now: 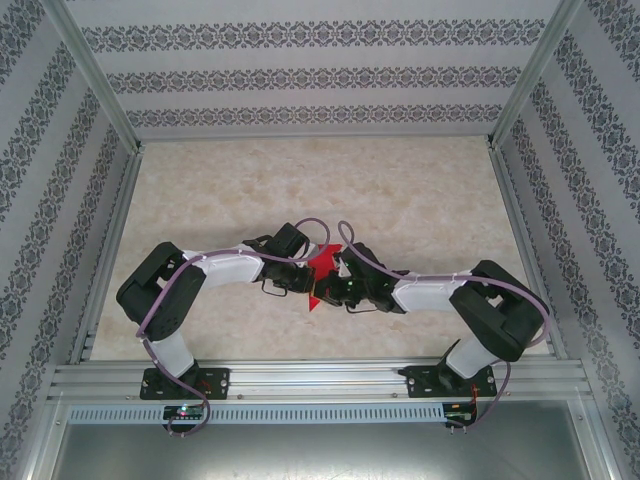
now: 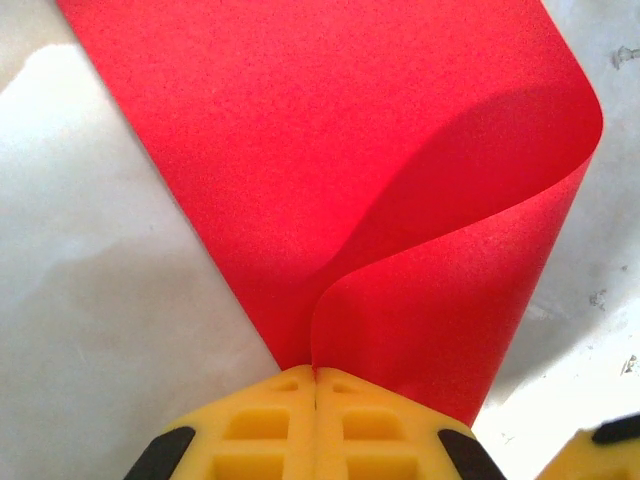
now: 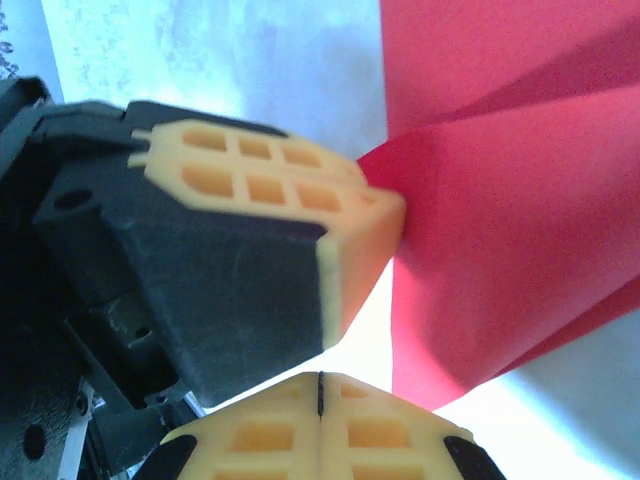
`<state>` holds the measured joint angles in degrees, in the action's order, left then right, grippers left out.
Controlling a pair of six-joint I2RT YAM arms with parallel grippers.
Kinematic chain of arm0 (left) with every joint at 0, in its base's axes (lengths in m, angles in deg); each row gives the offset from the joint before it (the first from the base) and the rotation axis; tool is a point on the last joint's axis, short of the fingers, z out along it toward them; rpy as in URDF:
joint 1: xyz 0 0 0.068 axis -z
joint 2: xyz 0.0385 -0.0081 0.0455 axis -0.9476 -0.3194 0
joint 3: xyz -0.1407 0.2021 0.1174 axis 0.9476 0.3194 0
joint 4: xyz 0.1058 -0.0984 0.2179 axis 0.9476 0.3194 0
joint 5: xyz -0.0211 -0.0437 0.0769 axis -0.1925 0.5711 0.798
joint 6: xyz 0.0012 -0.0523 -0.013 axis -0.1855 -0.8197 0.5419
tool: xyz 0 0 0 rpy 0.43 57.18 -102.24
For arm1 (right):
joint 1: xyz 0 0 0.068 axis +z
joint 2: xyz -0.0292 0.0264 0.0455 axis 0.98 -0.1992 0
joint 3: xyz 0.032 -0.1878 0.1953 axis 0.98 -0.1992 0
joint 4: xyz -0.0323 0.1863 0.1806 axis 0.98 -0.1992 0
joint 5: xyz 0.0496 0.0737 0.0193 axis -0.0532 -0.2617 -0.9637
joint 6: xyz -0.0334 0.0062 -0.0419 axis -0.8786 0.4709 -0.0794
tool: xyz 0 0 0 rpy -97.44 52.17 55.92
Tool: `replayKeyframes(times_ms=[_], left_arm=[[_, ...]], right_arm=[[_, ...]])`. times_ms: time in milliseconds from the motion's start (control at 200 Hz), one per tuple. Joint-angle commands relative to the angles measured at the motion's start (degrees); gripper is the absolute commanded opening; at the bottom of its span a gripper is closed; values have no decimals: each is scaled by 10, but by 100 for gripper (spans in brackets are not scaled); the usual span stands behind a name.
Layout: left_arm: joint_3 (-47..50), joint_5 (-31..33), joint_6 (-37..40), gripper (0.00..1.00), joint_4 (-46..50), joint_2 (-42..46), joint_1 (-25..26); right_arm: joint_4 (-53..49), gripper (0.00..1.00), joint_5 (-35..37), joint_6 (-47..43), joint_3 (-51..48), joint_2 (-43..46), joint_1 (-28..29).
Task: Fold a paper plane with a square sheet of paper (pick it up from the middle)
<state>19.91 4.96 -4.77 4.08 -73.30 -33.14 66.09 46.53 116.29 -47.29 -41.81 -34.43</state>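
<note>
Two arms meeting over the middle of a pale marbled bench (image 1: 420,190), seen from above, with a bright red sheet of paper (image 1: 322,266) between their wrists. The left tool (image 1: 303,276) comes in from the left and the right tool (image 1: 340,288) from the right, the two almost touching at the paper. In the left wrist view, the yellow fingers (image 2: 260,430) of the left tool are pressed together with no gap, pinching the sheet (image 2: 330,150) at its near point. From the grip the paper fans out away from the camera, lifted off the bench (image 2: 90,300). Its right-hand part curls up and over in a smooth, uncreased bend. In the right wrist view, the left tool (image 3: 385,215) appears from the side, clamped on the edge of the sheet (image 3: 510,230), which here shows the free edge of the curled-over flap across its upper part. The right tool (image 3: 320,388) has its own jaws fully closed, with nothing visible between them. The lower corner of the paper hangs just beside its fingertips, and contact there cannot be judged. Patterned walls (image 1: 300,80) enclose the bench on three sides.
</note>
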Motion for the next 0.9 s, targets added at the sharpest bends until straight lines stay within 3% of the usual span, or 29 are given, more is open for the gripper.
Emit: replayKeyframes(times_ms=[0, 345, 639, 894], left_arm=[[-3, 1, 8, 1, 29, -15, -4], [-5, 6, 7, 0, 34, -19, -4], [-5, 10, 7, 0, 37, -17, -4], [-6, 10, 7, 0, 38, -16, -4]], right_arm=[[12, 4, -2, -17, -5, -20, -6], [40, 4, -15, -14, -11, -90, -9], [10, 5, -12, -37, -5, 1, -40], [25, 5, -42, -51, 3, -33, -69]])
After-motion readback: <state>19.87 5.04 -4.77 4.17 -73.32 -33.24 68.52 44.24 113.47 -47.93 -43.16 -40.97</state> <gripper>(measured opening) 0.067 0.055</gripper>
